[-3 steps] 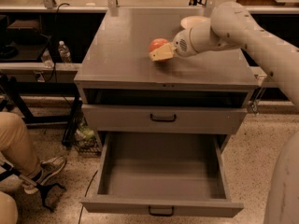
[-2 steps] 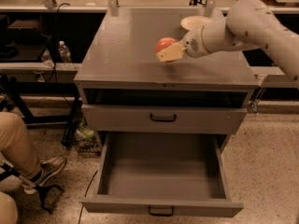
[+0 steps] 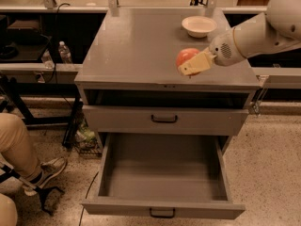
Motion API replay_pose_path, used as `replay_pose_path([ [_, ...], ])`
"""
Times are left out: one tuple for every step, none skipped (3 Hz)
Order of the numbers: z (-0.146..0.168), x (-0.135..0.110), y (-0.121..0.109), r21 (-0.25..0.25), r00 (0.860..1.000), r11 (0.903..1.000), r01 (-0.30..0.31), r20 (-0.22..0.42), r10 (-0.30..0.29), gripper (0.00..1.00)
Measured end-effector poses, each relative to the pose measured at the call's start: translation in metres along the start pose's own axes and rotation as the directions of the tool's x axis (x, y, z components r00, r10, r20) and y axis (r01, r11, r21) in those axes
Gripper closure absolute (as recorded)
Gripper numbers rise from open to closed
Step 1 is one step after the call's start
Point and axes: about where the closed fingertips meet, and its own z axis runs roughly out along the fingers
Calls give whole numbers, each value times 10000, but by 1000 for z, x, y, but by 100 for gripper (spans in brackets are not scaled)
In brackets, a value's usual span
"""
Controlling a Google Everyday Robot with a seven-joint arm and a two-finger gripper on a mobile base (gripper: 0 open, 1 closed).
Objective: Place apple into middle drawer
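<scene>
The red-orange apple (image 3: 185, 56) is held in my gripper (image 3: 190, 65) just above the front right part of the grey cabinet top (image 3: 131, 46). The pale fingers (image 3: 196, 64) are shut on the apple; the arm comes in from the right. Below, the middle drawer (image 3: 162, 173) is pulled fully out, a wide deep grey tray with a black bar handle (image 3: 162, 213) on its front. It lies lower than and nearer the camera than the apple. A shut drawer front (image 3: 164, 119) with a black handle sits above it.
A shallow white bowl (image 3: 199, 25) stands at the back right of the cabinet top. A person's leg and shoe (image 3: 28, 166) are at the lower left on the speckled floor. A water bottle (image 3: 64, 52) stands on a shelf to the left.
The gripper has carried the apple forward and to the right across the cabinet top, toward its front edge. The bowl, partly hidden by the arm before, now shows fully.
</scene>
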Motion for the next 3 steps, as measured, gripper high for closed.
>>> replay_pose_path([
  [-6, 47, 29, -840, 9920, 9939, -715, -1101, 620, 100],
  [-6, 47, 29, -841, 9920, 9939, -714, -1102, 620, 100],
  [-5, 72, 38, -759, 9867, 9897, -1213, -1183, 1118, 100],
])
